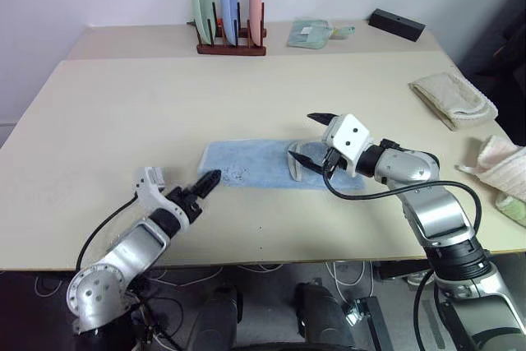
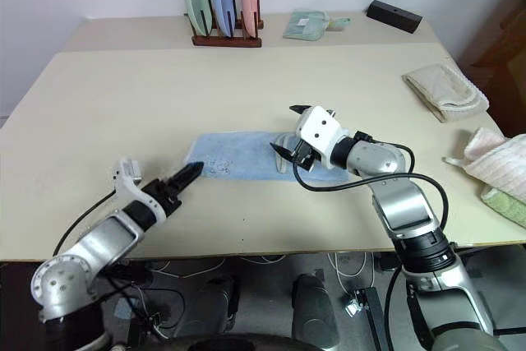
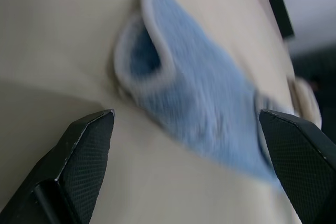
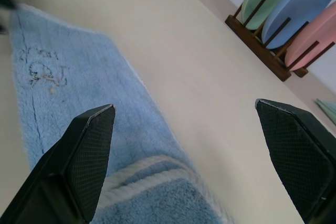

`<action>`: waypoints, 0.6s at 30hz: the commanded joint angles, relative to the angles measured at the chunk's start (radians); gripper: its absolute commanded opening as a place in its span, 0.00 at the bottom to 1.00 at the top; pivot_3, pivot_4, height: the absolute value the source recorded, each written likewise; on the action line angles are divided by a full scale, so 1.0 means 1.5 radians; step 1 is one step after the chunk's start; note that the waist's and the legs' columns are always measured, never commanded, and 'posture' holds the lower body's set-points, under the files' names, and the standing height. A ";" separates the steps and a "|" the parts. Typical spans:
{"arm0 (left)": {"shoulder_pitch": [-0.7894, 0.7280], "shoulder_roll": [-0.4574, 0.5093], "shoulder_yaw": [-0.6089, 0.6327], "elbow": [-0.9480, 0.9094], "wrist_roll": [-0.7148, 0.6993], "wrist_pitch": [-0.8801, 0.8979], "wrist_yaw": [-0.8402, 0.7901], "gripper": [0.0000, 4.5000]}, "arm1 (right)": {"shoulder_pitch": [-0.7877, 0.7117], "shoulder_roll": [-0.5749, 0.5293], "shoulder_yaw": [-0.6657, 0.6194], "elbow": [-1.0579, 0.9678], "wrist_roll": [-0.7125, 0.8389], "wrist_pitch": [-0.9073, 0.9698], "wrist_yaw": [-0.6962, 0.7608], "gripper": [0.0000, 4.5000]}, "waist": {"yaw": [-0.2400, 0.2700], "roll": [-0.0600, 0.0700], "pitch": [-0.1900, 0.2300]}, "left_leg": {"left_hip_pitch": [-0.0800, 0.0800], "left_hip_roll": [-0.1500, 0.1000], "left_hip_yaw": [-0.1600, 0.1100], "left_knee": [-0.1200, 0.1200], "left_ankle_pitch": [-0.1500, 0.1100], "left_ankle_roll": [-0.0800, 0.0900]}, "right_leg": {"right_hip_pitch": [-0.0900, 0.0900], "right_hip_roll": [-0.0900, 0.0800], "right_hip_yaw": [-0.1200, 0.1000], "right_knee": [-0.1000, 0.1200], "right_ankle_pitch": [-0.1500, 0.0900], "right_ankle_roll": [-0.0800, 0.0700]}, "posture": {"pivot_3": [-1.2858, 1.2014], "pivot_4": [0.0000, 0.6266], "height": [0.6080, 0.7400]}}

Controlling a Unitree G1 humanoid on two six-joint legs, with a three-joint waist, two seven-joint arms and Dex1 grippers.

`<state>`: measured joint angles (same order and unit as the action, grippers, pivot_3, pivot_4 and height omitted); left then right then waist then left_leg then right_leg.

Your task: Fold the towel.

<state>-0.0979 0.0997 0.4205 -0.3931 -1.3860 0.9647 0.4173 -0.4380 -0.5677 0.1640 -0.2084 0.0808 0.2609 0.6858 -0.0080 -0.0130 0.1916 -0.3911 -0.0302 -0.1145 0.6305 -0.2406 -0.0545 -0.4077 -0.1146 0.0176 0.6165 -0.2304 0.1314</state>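
You are looking at the light blue terry cloth towel (image 1: 255,165) lying as a folded strip on the beige table (image 1: 148,113), towards its near edge and about midway along it, dark embroidery near its left end. Your left gripper (image 1: 207,180) is hovering just off that end with fingers spread apart, holding nothing; your right gripper (image 1: 311,137) is hanging above the towel's right end, fingers wide apart and empty. At the far edge a wooden rack of green, blue and pink plates (image 1: 230,7), a pale green dustpan (image 1: 309,33) and a black block (image 1: 396,24) are standing well clear. A beige folded towel (image 1: 452,98) is lying near the right edge. Bare tabletop is stretching left of and beyond the towel.
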 commanded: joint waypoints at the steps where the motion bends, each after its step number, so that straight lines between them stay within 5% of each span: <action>1: -0.027 -0.007 0.002 0.048 -0.039 -0.035 0.078 1.00 | -0.007 0.007 -0.005 -0.018 -0.010 -0.016 -0.006 0.96 | 0.000 0.000 0.000 | 0.000 0.000 0.000 0.000 0.000 0.000 | 0.000 0.000 0.000 0.000 0.000 0.000 | 0.52 0.24 1.00; 4: -0.039 0.004 -0.014 0.065 -0.057 -0.040 0.097 0.82 | -0.003 0.008 -0.008 -0.026 -0.015 -0.016 -0.008 0.97 | 0.000 0.000 0.000 | 0.000 0.000 0.000 0.000 0.000 0.000 | 0.000 0.000 0.000 0.000 0.000 0.000 | 0.52 0.24 1.00; 11: -0.057 0.029 -0.033 0.089 -0.067 -0.055 0.088 0.00 | 0.008 0.007 -0.011 -0.048 -0.019 -0.010 -0.013 0.97 | 0.001 0.000 0.000 | 0.000 0.000 0.000 0.000 0.000 0.000 | 0.000 0.000 0.000 0.000 0.000 -0.001 | 0.52 0.24 1.00; 18: -0.108 0.073 0.025 0.088 -0.042 -0.147 0.012 0.00 | 0.016 0.010 -0.006 -0.058 -0.026 -0.009 -0.013 0.97 | -0.001 0.000 0.000 | 0.000 0.000 0.000 0.000 0.000 0.000 | 0.000 0.000 0.000 -0.001 -0.001 -0.001 | 0.52 0.24 1.00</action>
<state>-0.2270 0.1714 0.3884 -0.2350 -1.4591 0.8111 0.4831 -0.4102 -0.5591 0.1658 -0.2430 0.0432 0.2558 0.6730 -0.0101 -0.0133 0.1918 -0.3914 -0.0307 -0.1143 0.6296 -0.2403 -0.0550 -0.4079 -0.1147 0.0177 0.6154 -0.2317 0.1289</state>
